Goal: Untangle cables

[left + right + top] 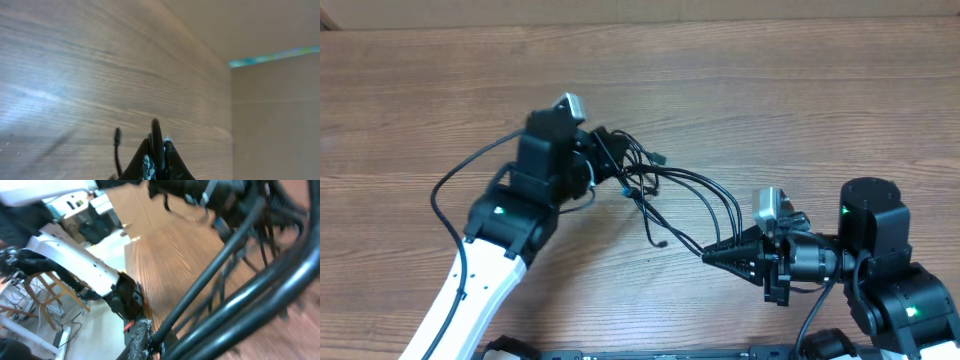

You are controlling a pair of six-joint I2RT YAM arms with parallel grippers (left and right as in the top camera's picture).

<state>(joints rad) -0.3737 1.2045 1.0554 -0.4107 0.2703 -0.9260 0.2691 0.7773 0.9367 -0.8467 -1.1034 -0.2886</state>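
Note:
The cables (692, 190) are thin black cords, knotted into a small bundle (632, 178) at my left gripper (618, 172). From there several strands arc right and down to my right gripper (706, 257). The left gripper is shut on a cable (157, 136) that stands between its fingers (172, 162); a loose plug tip (118, 134) hangs beside them. The right gripper (159, 347) is shut on several strands (210, 275), and other cords cross close in front of its camera. More plug tips lie at the top (661, 157) and bottom (661, 242) of the tangle.
The wooden table (770, 90) stretches all round the arms. The left arm's thick black wire (442, 195) loops out at the left. Its white link (75, 255) shows in the right wrist view, with stools (45, 295) on the floor beyond the table edge.

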